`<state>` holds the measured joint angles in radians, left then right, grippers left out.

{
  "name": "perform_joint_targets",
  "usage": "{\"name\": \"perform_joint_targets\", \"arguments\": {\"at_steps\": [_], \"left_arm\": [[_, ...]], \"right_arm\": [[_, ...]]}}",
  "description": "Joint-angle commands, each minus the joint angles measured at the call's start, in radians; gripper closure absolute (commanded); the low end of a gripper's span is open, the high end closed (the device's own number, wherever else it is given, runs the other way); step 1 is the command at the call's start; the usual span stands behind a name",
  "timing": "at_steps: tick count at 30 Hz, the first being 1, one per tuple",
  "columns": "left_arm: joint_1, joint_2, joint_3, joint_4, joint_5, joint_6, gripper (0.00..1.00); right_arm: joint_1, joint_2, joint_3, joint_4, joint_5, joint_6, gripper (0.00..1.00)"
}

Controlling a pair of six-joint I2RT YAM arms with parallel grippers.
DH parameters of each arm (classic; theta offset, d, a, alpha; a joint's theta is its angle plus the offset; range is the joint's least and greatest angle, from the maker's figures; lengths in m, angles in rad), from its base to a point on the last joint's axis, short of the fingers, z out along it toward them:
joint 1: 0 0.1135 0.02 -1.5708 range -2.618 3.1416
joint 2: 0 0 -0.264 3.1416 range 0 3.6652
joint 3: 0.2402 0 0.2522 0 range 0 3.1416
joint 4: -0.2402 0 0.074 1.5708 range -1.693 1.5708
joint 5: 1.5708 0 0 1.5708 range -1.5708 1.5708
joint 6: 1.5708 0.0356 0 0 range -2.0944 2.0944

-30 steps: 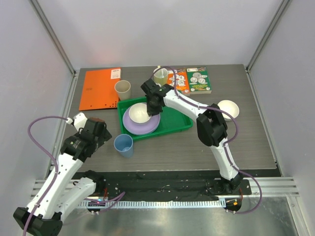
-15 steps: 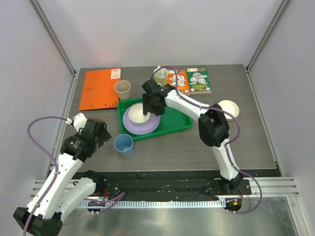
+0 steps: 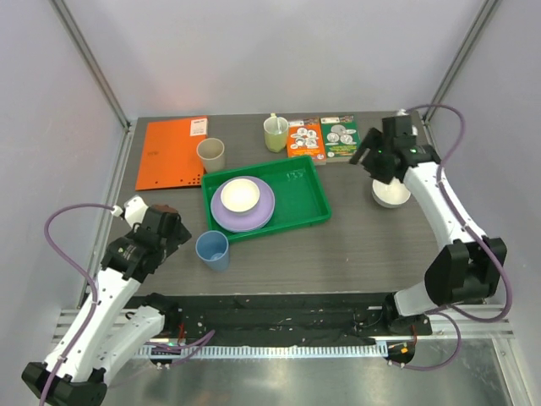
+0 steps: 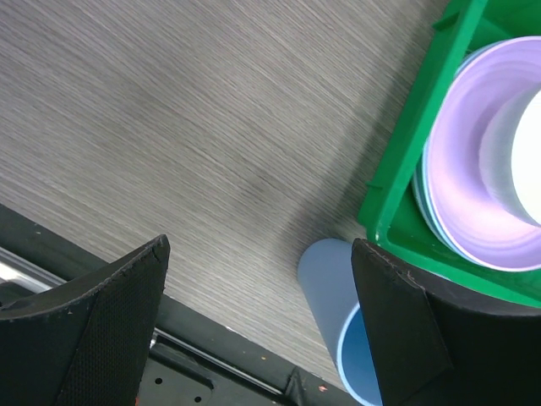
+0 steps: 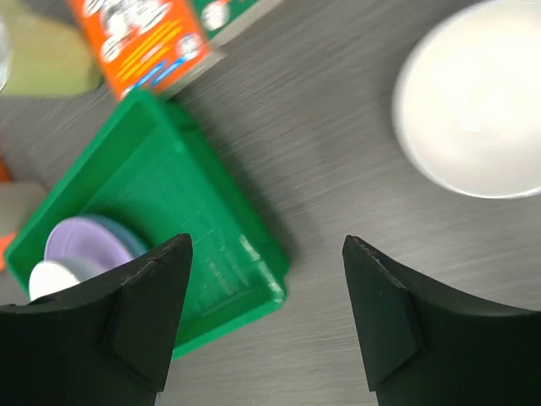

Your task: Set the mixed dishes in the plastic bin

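Observation:
The green plastic bin (image 3: 296,199) holds a lilac plate (image 3: 254,216) stacked on a light blue plate (image 4: 420,193). A cream bowl (image 3: 241,194) rests on top of them. A blue cup (image 3: 212,250) stands on the table just in front of the bin's near left corner. A beige cup (image 3: 211,155) stands behind the bin. At the right sits a white bowl (image 3: 393,194). My right gripper (image 3: 378,167) hovers open and empty just behind and above it. The left gripper (image 3: 179,237) is open left of the blue cup (image 4: 334,283), which lies by its right finger.
An orange folder (image 3: 172,152) lies at the back left. A yellow-green mug (image 3: 275,134) with a spoon and two printed booklets (image 3: 325,139) sit behind the bin. The right wrist view shows the bin's corner (image 5: 262,271) and the white bowl (image 5: 473,110).
My right gripper let go of the cream bowl on the lilac plate, opened, and swung far right to above the white bowl. The left arm stayed put.

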<state>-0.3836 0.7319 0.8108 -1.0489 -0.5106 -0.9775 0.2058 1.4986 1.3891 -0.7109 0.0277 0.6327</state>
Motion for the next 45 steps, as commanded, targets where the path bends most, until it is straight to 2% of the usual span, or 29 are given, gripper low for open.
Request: {"name": "perform_joint_targets", "arguments": {"at_steps": [1,5,10,16,21,28,32,39,40,41,42,43,44,45], "left_arm": [[0.005,-0.046,-0.005,0.018,0.015,-0.023,0.12],[0.005,-0.065,-0.002,0.026,0.017,-0.024,0.12],[0.005,-0.055,-0.004,0.043,0.046,-0.024,0.13],[0.005,-0.077,-0.042,0.046,0.03,-0.038,0.13],[0.005,-0.08,-0.036,0.082,0.055,-0.035,0.13],[0.005,-0.074,-0.044,0.073,0.067,-0.036,0.13],[0.005,-0.08,-0.053,0.082,0.084,-0.039,0.13],[0.005,-0.066,-0.036,0.073,0.087,-0.053,0.13],[0.005,-0.068,-0.036,0.076,0.092,-0.056,0.13],[0.005,-0.071,-0.036,0.082,0.095,-0.059,0.13],[0.005,-0.071,-0.038,0.093,0.095,-0.061,0.13],[0.005,-0.072,-0.038,0.098,0.095,-0.062,0.13],[0.005,-0.069,-0.038,0.102,0.098,-0.063,0.13],[0.005,-0.066,-0.038,0.107,0.098,-0.063,0.13]], "right_arm": [[-0.118,-0.067,-0.169,0.013,-0.011,0.028,0.22],[-0.225,-0.074,-0.232,0.036,-0.014,0.05,0.22],[-0.383,-0.04,-0.255,0.051,-0.12,0.093,0.21],[-0.445,-0.057,-0.262,0.053,-0.075,0.071,0.21],[-0.511,0.017,-0.291,0.068,-0.161,0.062,0.21],[-0.516,0.075,-0.352,0.158,-0.189,0.114,0.25],[-0.516,0.143,-0.326,0.172,-0.227,0.128,0.28],[-0.516,0.183,-0.294,0.186,-0.201,0.121,0.34],[-0.514,0.186,-0.295,0.188,-0.204,0.117,0.36],[-0.516,0.187,-0.295,0.188,-0.207,0.116,0.46],[-0.516,0.187,-0.297,0.188,-0.207,0.114,0.5],[-0.516,0.186,-0.302,0.188,-0.204,0.111,0.6],[-0.516,0.183,-0.305,0.188,-0.201,0.111,0.79],[-0.514,0.172,-0.306,0.186,-0.195,0.111,0.88]]}}
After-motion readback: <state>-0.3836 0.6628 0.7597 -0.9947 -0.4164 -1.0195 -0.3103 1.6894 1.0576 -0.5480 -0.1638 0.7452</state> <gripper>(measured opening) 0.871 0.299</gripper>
